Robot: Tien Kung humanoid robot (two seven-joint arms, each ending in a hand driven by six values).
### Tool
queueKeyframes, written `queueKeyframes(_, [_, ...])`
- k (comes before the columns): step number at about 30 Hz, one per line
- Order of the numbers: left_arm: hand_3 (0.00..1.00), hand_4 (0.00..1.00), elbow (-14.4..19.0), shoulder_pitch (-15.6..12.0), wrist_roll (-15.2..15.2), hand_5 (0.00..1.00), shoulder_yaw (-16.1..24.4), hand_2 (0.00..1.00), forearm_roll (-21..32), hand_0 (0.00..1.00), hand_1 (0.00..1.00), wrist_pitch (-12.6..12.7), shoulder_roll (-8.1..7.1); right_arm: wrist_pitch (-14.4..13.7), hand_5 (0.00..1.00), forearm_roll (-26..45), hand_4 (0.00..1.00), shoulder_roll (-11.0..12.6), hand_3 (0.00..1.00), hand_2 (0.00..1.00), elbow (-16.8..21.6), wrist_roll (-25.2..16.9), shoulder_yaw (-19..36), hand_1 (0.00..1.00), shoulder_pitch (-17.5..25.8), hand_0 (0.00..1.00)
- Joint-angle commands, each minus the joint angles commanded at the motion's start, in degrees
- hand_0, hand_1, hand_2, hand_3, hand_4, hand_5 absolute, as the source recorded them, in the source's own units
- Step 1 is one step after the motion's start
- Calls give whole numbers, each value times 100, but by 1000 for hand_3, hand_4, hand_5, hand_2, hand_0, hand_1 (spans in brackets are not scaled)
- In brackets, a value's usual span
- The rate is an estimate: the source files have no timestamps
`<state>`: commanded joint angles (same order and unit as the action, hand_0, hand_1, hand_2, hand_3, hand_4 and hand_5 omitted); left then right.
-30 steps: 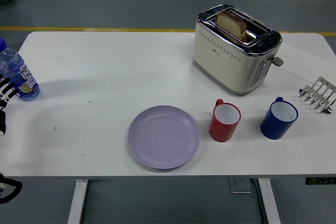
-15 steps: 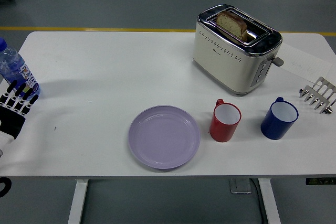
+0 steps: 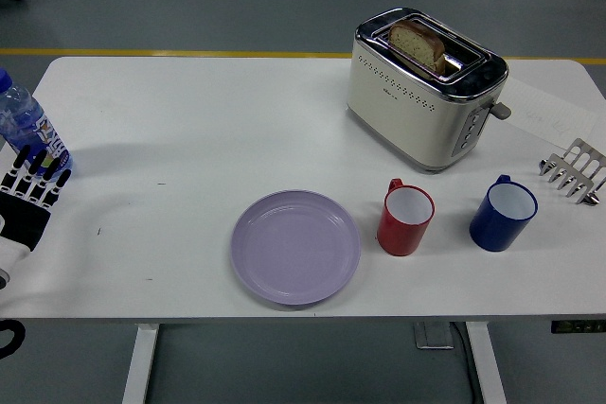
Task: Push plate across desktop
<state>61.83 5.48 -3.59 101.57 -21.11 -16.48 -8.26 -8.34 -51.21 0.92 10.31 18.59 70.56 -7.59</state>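
The lilac plate [image 3: 296, 247] lies flat on the white desk [image 3: 189, 120], close to the near edge and roughly mid-width. Just to the right of the plate stands a red mug [image 3: 406, 219], apart from the plate's rim, and farther right of that a blue mug [image 3: 503, 213]. Behind the plate and to its right sits a cream toaster [image 3: 423, 91] with a slice of bread [image 3: 418, 43] sticking out of its slot; a small metal rack [image 3: 574, 170] lies far right of the plate by the desk's edge. Well to the left of the plate, at the desk's left edge, the left hand [image 3: 26, 198] hovers with its fingers [image 3: 38, 173] stretched out straight and holding nothing, just in front of a water bottle [image 3: 26, 127].
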Motion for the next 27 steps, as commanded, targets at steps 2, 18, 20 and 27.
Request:
queueKeyframes(2, [647, 515, 3, -2, 8, 998, -5, 649, 2, 539, 658, 3, 10, -1, 328, 2, 181, 0, 545, 580, 0, -2, -1, 478, -1, 516])
queueKeyframes(18, [645, 513, -41, -19, 2, 998, -55, 646, -62, 536, 654, 30, 28, 4, 328, -6, 181, 5, 545, 580, 0, -9, 2, 478, 14, 516])
queueKeyframes(20, [645, 513, -49, -17, -2, 998, -62, 646, -70, 536, 654, 34, 33, 5, 328, 1, 181, 5, 545, 580, 0, -10, -1, 478, 16, 516])
queueKeyframes(27, [644, 512, -55, -40, -1, 998, -55, 646, -89, 536, 654, 40, 28, 7, 327, 14, 182, 3, 545, 580, 0, -17, 8, 478, 53, 516])
